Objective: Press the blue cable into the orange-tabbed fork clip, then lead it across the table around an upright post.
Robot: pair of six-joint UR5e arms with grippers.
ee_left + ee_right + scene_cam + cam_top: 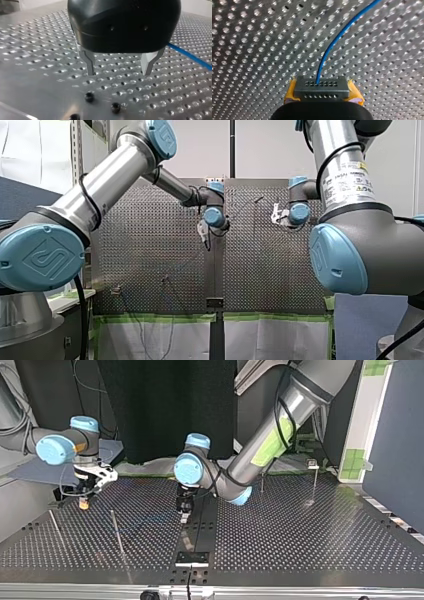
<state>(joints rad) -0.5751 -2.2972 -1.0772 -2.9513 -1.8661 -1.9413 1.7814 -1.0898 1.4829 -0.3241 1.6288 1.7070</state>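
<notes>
Well, reading the top view from its left: my right gripper (85,501) hangs low over the table (300,530), and its wrist view shows the fingers closed on the blue cable (319,72), which leaves the grey tips between the yellow pads (292,91) and curves away across the perforations; next comes a thin upright post (117,532), with the cable a faint blue line on the table just beyond it; at the middle my left gripper (119,68) hovers close above the surface, its metal fingers (89,62) spread apart and holding nothing, the cable lying beside them, not between; further right stands another post (315,482), well apart from both arms. I judge the cable light, thin and limp, with a little spring in its curve; held loosely it will sag and slide, so I would pinch it squarely, close to the stretch that must seat. Only the right wrist view proves the grip; the top view shows the posts; an orange spot under my right gripper there may be pad or clip tab, I cannot tell which.
</notes>
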